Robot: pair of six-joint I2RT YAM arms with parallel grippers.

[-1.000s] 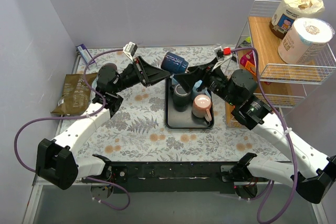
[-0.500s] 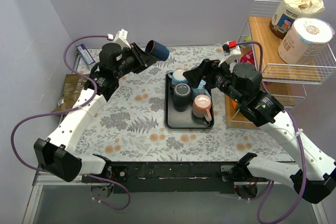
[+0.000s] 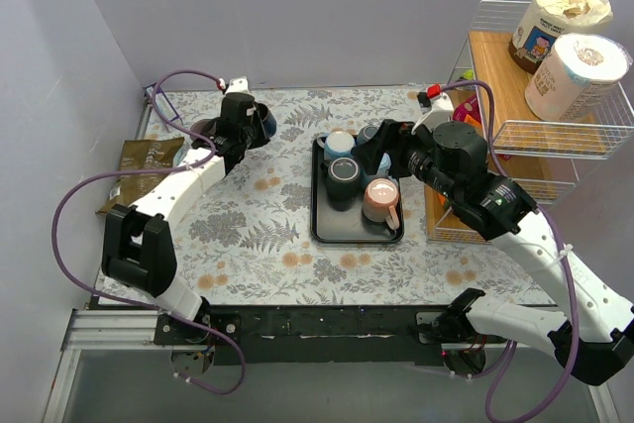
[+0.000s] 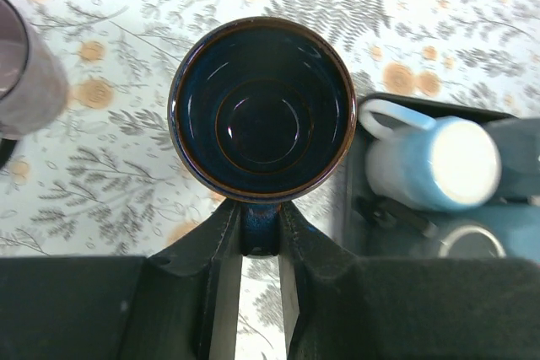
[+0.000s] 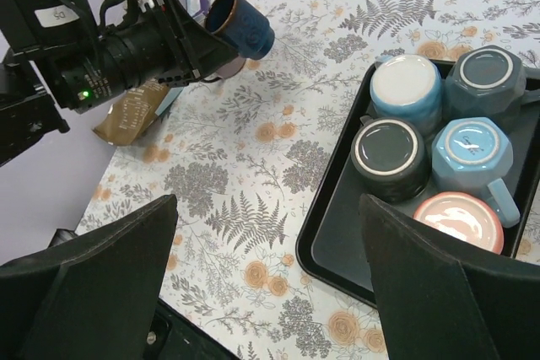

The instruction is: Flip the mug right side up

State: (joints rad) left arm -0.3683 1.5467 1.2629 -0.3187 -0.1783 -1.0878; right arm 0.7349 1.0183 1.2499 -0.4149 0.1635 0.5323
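Note:
A dark blue mug (image 4: 261, 107) is in my left gripper (image 4: 260, 233), whose fingers are shut on its handle. Its open mouth faces the wrist camera, over the floral cloth just left of the tray. From above, the mug (image 3: 264, 123) and left gripper (image 3: 248, 126) are at the table's far left. The right wrist view shows the mug (image 5: 240, 24) at the tip of the left gripper. My right gripper (image 5: 270, 292) is wide open and empty, above the black tray (image 3: 327, 230) near its back end (image 3: 381, 151).
The tray holds several upside-down mugs, among them light blue (image 3: 339, 143), dark grey (image 3: 344, 173) and pink (image 3: 380, 197). A grey cup (image 4: 25, 73) stands left of the held mug. A brown packet (image 3: 134, 177) and small box (image 3: 157, 101) lie far left. A wire rack (image 3: 535, 96) stands right.
My left arm carried the blue mug from above the tray's back edge to the table's far left and turned it, but it is still tilted well over. The right arm drew back slightly.

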